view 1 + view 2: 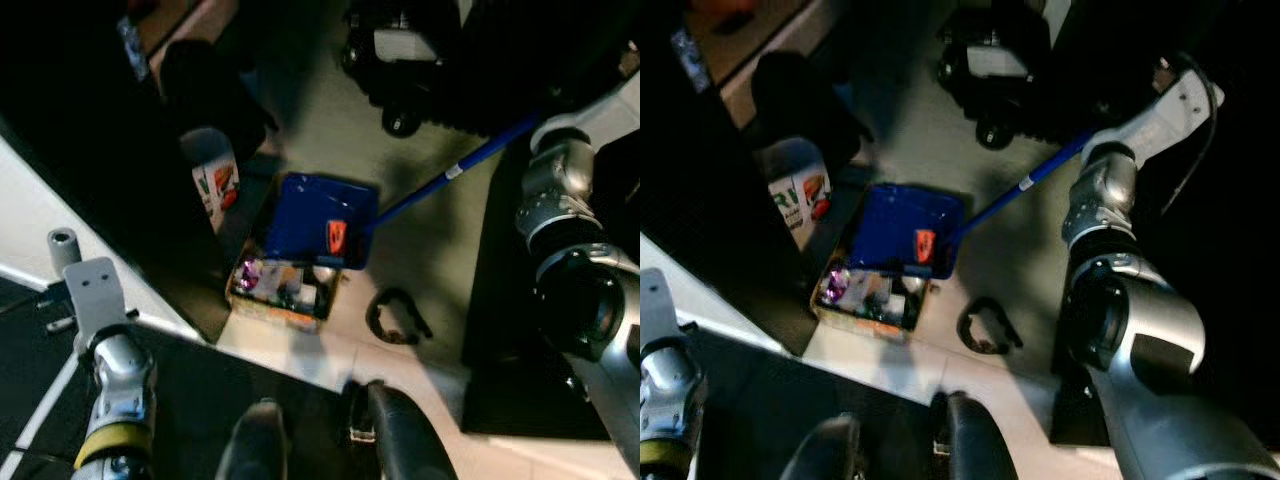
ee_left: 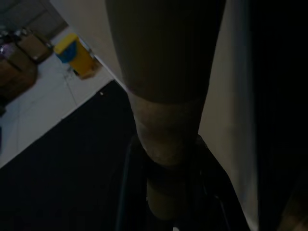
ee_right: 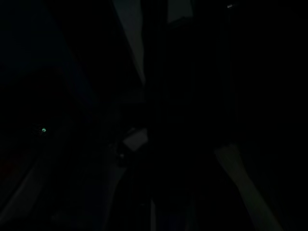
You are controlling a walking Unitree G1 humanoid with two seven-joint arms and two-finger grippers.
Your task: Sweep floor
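Observation:
A blue dustpan [image 1: 320, 225] is up over a box on the pale floor, its long blue handle [image 1: 450, 175] rising to the upper right toward my right arm [image 1: 1105, 190]. The handle passes behind that arm, and the right gripper is lost in the dark there. The right wrist view is almost black. A tan broom handle [image 2: 163, 96] runs between the black fingers [image 2: 129, 183] of my left gripper [image 2: 166, 192], which is shut on it. My left wrist [image 1: 95, 290] is at the lower left, with a grey pole end [image 1: 62, 245] beside it.
A small box of colourful litter [image 1: 282, 290] sits partly under the dustpan's near edge. A black curved object [image 1: 395, 318] lies on the floor to its right. A white printed container [image 1: 212, 175] stands to the left, a black wheeled base [image 1: 400, 60] behind. Dark mats [image 1: 520, 330] flank the floor.

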